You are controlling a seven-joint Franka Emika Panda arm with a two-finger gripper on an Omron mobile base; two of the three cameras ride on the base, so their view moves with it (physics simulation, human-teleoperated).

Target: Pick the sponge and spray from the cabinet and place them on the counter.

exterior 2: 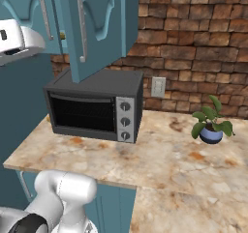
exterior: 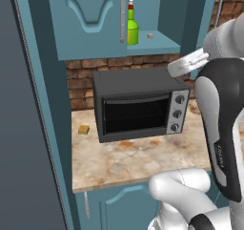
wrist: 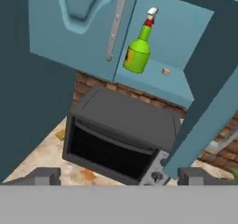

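A small green bottle with a narrow neck and a white-and-red spray top [exterior: 132,27] stands upright on the teal shelf of the teal-blue upper wall cabinet [exterior: 157,44], at the top centre of the left base view, just beside the long silver bar handle [exterior: 123,14] of the shut left door. A tiny pale tan cube [exterior: 150,36] sits on the same shelf, near the bottle and to its right. In the hand view the bottle [wrist: 139,52] shows tilted in the upper centre of the frame, with the cube [wrist: 165,71] to its lower right.

Below the cabinet, a dark grey toaster oven with three knobs [exterior: 138,103] rests on the beige marbled stone counter [exterior: 143,162]. A small orange-tan square block [exterior: 84,129] lies on the counter at the oven's left, close to it.

In the right base view the cabinet's open right door [exterior 2: 99,26] hangs over the oven [exterior 2: 97,109], and a green potted plant in a blue bowl [exterior 2: 211,123] stands on the counter at the right of the frame, well apart from the oven.

The pincer [wrist: 119,176] appears at the bottom of the hand view, its two dark tips spread wide and holding nothing, well short of the shelf.
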